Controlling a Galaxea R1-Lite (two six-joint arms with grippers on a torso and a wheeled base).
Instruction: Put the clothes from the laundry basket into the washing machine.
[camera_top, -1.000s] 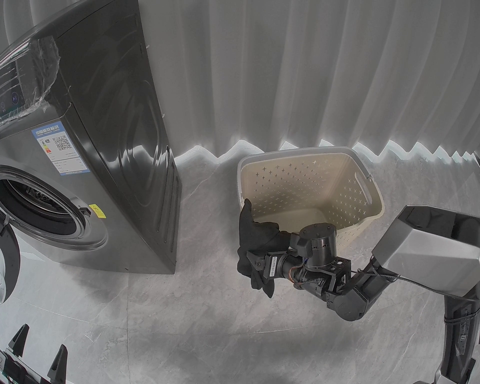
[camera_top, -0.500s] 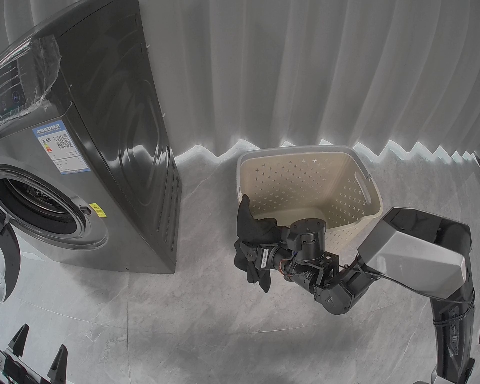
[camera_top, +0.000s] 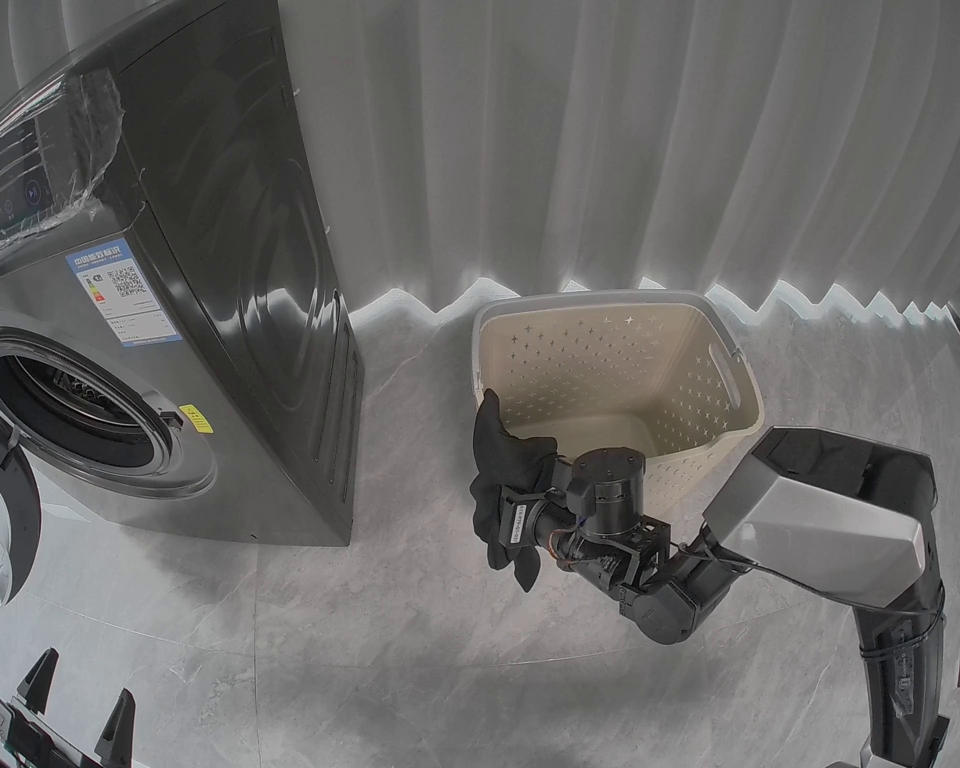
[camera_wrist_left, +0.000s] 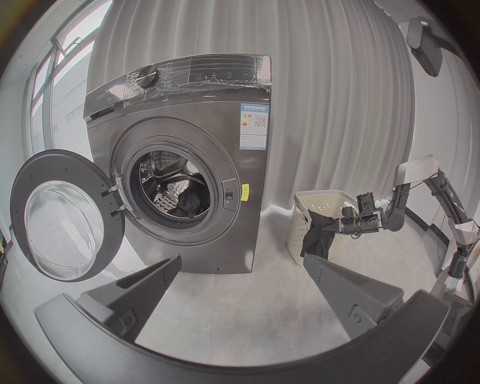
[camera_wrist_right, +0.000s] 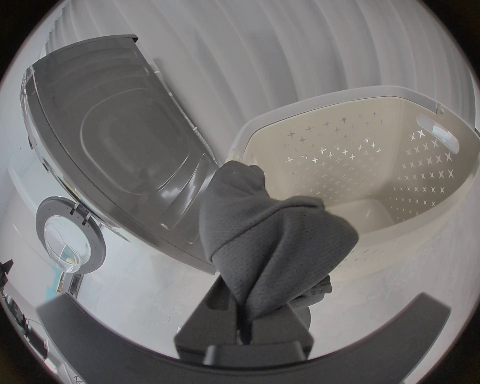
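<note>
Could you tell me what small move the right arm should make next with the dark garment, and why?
Probably carry it toward the robot's left, to the open drum of the washing machine. The right gripper is shut on the dark garment, which hangs just outside the laundry basket, and the door stands open.

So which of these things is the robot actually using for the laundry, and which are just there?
Job: dark grey fabric garment, clamped in the right gripper; cream perforated plastic laundry basket; grey metal front-loading washing machine, round door open.
Just there: white pleated curtain; pale marbled floor; left gripper, open and holding nothing.
</note>
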